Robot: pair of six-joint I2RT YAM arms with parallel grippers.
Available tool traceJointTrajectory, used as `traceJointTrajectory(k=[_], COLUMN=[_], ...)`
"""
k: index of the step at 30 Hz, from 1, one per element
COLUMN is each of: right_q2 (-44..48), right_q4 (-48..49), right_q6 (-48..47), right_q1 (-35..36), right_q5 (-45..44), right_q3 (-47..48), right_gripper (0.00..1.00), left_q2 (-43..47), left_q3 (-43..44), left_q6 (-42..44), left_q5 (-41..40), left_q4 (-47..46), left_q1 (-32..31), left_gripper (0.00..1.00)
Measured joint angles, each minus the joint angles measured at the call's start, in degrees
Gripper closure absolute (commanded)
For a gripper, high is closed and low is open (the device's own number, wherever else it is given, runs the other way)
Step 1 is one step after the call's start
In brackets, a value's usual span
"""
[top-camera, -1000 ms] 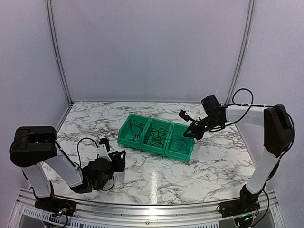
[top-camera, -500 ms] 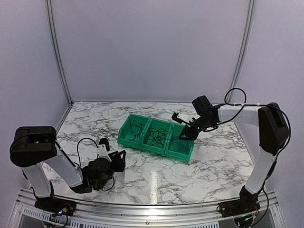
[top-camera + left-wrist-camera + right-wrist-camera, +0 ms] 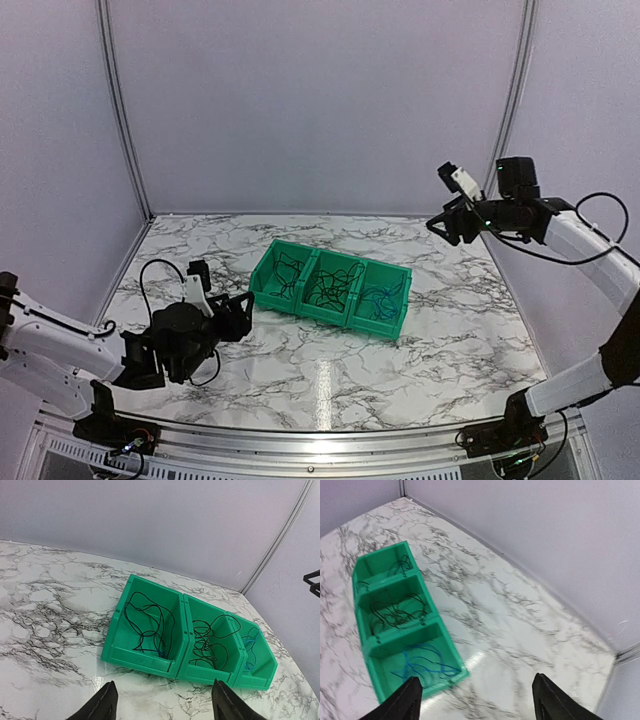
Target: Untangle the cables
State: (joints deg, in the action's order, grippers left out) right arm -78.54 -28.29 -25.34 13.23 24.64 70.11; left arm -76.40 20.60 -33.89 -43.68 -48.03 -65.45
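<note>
The cables lie in a green bin (image 3: 262, 292) with three compartments. It sits near the middle of the marble surface (image 3: 450, 330), turned so its left end is a little farther away than its right. The left compartment holds loose loops of black cables (image 3: 147, 622). The middle one holds a denser black tangle (image 3: 207, 642), and the right one holds blue cables (image 3: 422, 662). Each bunch lies inside its own compartment.

The left arm (image 3: 60, 345) reaches low across the near left of the surface. The left jaws point toward the bin's left end, near it but apart from it. In the left wrist view they stand spread at the bottom edge, with only marble between them, gripping nothing.

The right arm (image 3: 590, 240) is held high over the far right of the surface, well above the bin and to its right. The right jaws are spread wide as well. In the right wrist view their two tips show at the bottom edge with bare marble between them, and the bin lies below and to the left. They are empty.
</note>
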Motion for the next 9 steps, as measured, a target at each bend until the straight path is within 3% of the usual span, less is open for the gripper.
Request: traceJointTrajectory(k=[4,9], right_q2=[9.31,14.91], right_q4=[5.11,10.86], right_q6=[4.28,10.97], right_q1=[-7.17,-8.59], right_q5=[-0.70,-5.42], right_q3=[-4.44,-8.24], right_gripper=[0.01,0.02], left_q2=[8.26,13.60], left_q3=[7.78,21.38], left_q6=[2.38,6.25], left_q5=[0.20,1.73], left_q4=[19.41,41.00], left_q1=[2.16,8.15], left_gripper=[0.23,0.16])
